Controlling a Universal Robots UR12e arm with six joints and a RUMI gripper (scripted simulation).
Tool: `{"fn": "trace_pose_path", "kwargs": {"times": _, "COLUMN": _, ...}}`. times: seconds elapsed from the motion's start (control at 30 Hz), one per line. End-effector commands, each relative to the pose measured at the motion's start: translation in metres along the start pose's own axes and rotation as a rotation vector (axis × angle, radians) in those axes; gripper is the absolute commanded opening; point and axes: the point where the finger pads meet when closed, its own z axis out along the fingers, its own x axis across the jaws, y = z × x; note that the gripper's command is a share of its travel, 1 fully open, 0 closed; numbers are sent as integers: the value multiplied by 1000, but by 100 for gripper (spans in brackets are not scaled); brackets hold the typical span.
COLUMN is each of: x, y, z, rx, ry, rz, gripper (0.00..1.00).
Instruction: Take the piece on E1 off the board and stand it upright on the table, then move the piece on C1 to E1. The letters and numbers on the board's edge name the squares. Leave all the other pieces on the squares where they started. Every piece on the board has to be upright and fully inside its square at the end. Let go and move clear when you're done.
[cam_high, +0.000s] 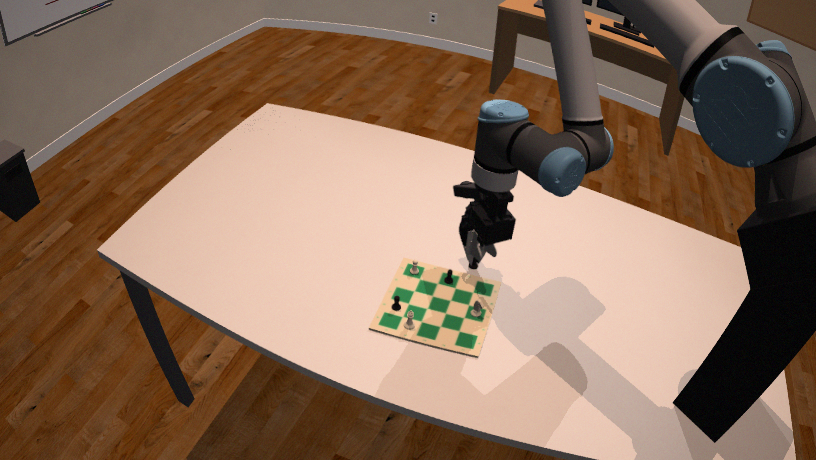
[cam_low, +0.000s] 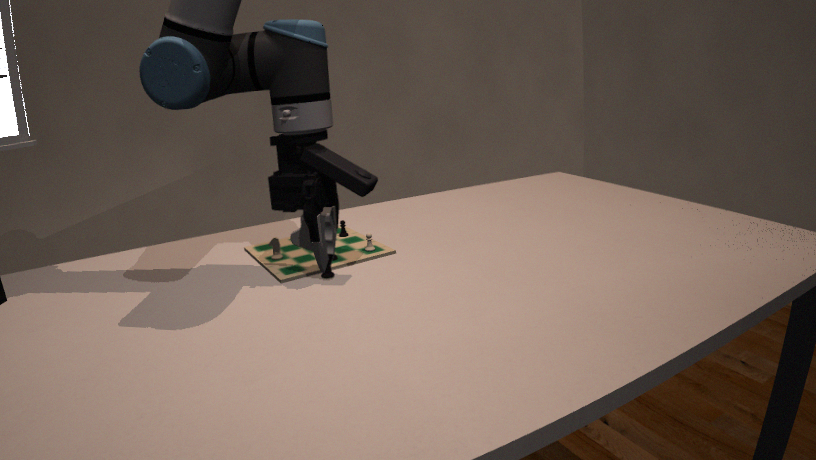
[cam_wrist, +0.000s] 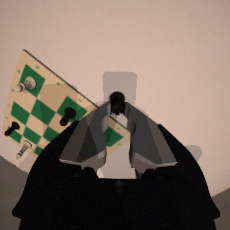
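Note:
The small green and tan chessboard (cam_high: 437, 305) lies on the pale table. My gripper (cam_high: 473, 261) hangs just past the board's far edge and is shut on a black piece (cam_low: 327, 272). In the wrist view the black piece (cam_wrist: 116, 102) sits between the fingertips, over bare table next to the board's edge. In the exterior view its base is at or just above the table top; I cannot tell if it touches. A black pawn (cam_high: 449, 277) stands upright on the board's far row, close to the gripper.
Other pieces stand upright on the board: a white pawn (cam_high: 414, 266) at the far left corner, a black pawn (cam_high: 396, 304), a white piece (cam_high: 409, 320) near the front edge, and a grey piece (cam_high: 476, 309) at the right side.

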Motion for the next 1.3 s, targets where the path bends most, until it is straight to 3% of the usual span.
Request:
{"fn": "trace_pose_path", "kwargs": {"times": 0.0, "x": 0, "y": 0, "z": 0, "rx": 1, "ry": 0, "rz": 0, "gripper": 0}}
{"fn": "trace_pose_path", "kwargs": {"times": 1.27, "x": 0, "y": 0, "z": 4, "rx": 1, "ry": 0, "rz": 0, "gripper": 0}}
